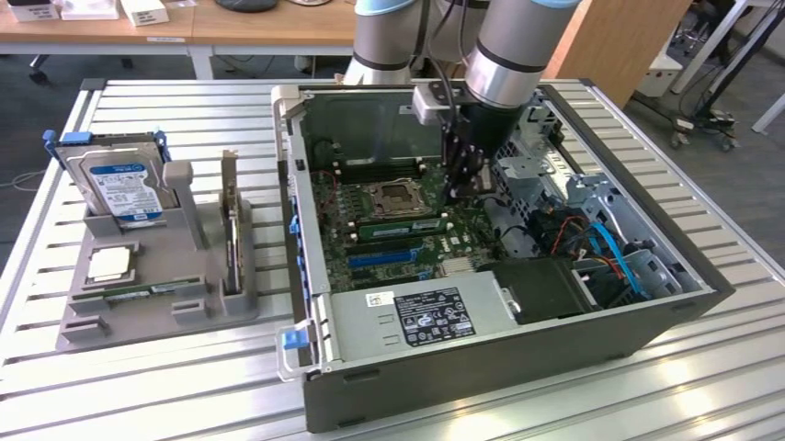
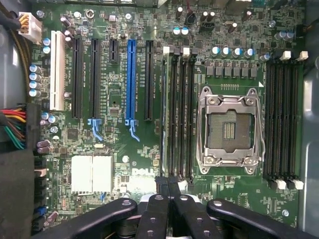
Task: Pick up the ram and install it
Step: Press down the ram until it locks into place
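Fingers (image 2: 168, 185) pressed together, over the ram (image 2: 164, 112) seated in motherboard (image 2: 119, 164) slot

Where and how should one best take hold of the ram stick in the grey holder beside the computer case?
Grip the ram stick at the middle of its upper long edge, from straight above: it seems to stand on edge in the grey holder, only that edge free.

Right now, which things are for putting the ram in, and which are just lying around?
For the job:
gripper, shut, over the memory slots
ram, the green stick beside the empty processor socket

Lying about, in the grey holder:
hard drive
expansion card
silver processor chip
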`<state>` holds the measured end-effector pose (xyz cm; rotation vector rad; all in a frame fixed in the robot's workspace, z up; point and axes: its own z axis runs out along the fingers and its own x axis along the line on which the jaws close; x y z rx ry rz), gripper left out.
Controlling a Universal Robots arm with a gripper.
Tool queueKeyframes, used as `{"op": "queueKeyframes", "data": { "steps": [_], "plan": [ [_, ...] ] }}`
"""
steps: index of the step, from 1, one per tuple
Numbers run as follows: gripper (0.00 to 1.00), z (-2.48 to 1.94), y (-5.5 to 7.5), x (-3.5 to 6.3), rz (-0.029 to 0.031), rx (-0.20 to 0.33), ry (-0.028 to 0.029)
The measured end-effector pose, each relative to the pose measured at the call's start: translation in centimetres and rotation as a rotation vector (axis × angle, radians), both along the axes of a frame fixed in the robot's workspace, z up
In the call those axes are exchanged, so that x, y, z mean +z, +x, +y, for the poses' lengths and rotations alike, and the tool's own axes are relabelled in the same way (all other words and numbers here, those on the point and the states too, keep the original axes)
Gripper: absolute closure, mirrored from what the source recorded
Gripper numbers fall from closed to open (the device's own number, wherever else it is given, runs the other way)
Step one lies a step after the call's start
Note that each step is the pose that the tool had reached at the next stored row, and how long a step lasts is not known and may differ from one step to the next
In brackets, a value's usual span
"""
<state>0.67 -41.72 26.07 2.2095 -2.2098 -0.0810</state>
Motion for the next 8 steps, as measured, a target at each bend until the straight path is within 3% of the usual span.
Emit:
{"op": "queueKeyframes", "data": {
  "steps": [8],
  "plan": [
    [0.90,0.00,0.00,-0.88,-0.0003,0.000,0.0000]
  ]
}}
